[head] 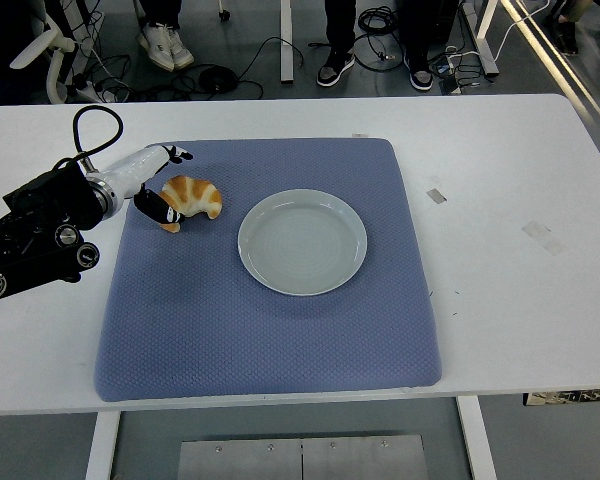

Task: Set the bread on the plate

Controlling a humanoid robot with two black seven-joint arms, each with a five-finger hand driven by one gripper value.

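Observation:
The bread [192, 197], a golden croissant, lies on the blue mat [270, 330] at its far left. The pale round plate [302, 241] sits empty at the mat's middle, to the right of the bread. My left hand [166, 182] reaches in from the left edge, right beside the bread. Its black thumb [157, 208] touches the bread's left end. The other fingers [179, 154] are stretched out just behind the bread, apart from it. The hand holds nothing. My right arm is out of view.
The mat covers the middle of the white table [520, 300]. Small tape marks [436, 195] lie on the table to the right of the mat. People's legs and cables show on the floor beyond the far edge.

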